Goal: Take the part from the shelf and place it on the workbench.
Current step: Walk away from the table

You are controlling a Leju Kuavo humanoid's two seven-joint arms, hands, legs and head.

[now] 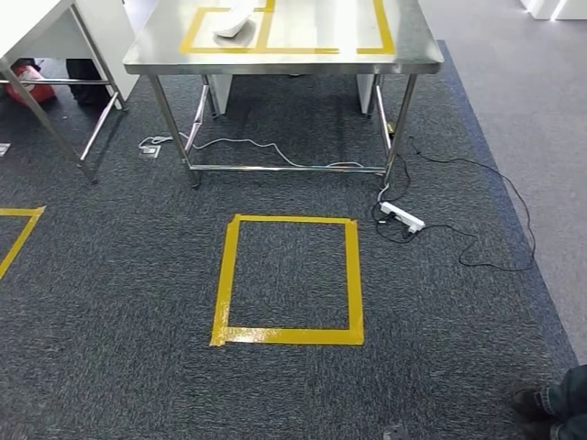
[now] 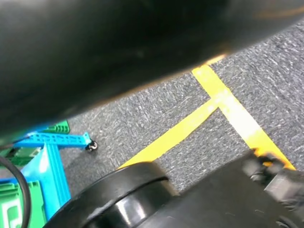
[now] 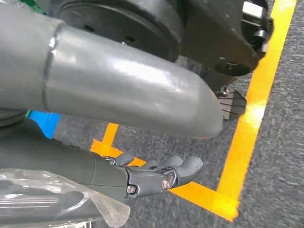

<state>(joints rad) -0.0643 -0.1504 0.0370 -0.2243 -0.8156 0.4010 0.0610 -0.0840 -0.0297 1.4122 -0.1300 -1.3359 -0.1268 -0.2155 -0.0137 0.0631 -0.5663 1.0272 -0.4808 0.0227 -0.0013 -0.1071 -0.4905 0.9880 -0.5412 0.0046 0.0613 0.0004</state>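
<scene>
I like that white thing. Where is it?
In the head view, the white part lies on the steel workbench, upper left of centre, inside a yellow tape outline.

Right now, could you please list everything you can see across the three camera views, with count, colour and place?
workbench: one, steel, ahead on the carpet, yellow tape outlines on top.
white part: one, lying on the workbench, over a tape line.
second table: one, pale, far left.
tape square: one, yellow, on the carpet before the workbench.
tape corner: one, yellow, left edge.
power strip: one, white, by the workbench's right legs, black cables trailing.
blue frame: one, on a castor, with green parts, left wrist view.
person's shoe: one, dark, lower right corner.
right hand: one, grey, fingers loosely extended over the carpet, holding nothing.
</scene>
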